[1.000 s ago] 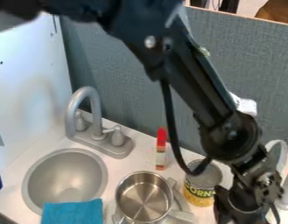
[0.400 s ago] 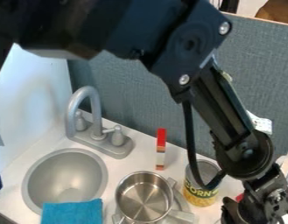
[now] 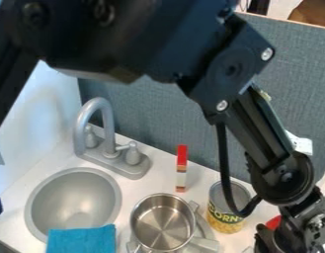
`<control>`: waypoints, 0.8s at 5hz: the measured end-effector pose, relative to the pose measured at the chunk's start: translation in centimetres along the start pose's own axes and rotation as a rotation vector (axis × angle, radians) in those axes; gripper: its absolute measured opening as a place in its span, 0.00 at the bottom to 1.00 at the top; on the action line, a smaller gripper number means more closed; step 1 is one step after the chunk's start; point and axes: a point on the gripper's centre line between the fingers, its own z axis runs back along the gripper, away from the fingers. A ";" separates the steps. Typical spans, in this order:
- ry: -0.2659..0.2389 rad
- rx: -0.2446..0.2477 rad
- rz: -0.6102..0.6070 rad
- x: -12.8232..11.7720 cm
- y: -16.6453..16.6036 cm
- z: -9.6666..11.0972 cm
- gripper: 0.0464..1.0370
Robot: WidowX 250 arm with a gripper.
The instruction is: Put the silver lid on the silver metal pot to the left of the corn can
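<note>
Apparently, judging by the camera view, to be found toward five o'clock from mid-frame: the black gripper (image 3: 285, 241), angled down low from the arm, perhaps to work at counter height. Apart, together or clamped on something: cannot tell. Just beside it, toward eleven o'clock, note a red thing (image 3: 273, 222), partly hidden behind the wrist, too covered to name or to explain. Further toward ten o'clock from the gripper, see the corn can (image 3: 225, 217), upright on its flat base, probably for steadiness, with a black cable (image 3: 224, 165) looping across in front. Next, at about nine o'clock from the can, look for the metal pot (image 3: 162, 225), open side up and seated on a round grey plate (image 3: 205, 231), likely a burner, as if for heating. Toward one o'clock from the pot, notice a slim red-and-white block (image 3: 182, 165), close to the grey partition (image 3: 151, 113). Toward seven o'clock from mid-frame, find the round sink (image 3: 72, 197), sunk into the white counter (image 3: 148, 184), below the grey faucet (image 3: 108, 131), presumably to catch its water. Over the near rim, see a blue cloth (image 3: 82, 239), laid flat, perhaps to dry.
</note>
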 end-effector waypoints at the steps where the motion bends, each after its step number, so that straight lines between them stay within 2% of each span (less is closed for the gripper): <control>1: 0.003 -0.003 0.005 0.5 -0.1 -0.4 0.91; 3: 0.003 -0.004 0.021 1.1 -0.2 -1.0 0.34; 4: 0.005 -0.004 0.022 1.3 -0.2 -1.1 0.27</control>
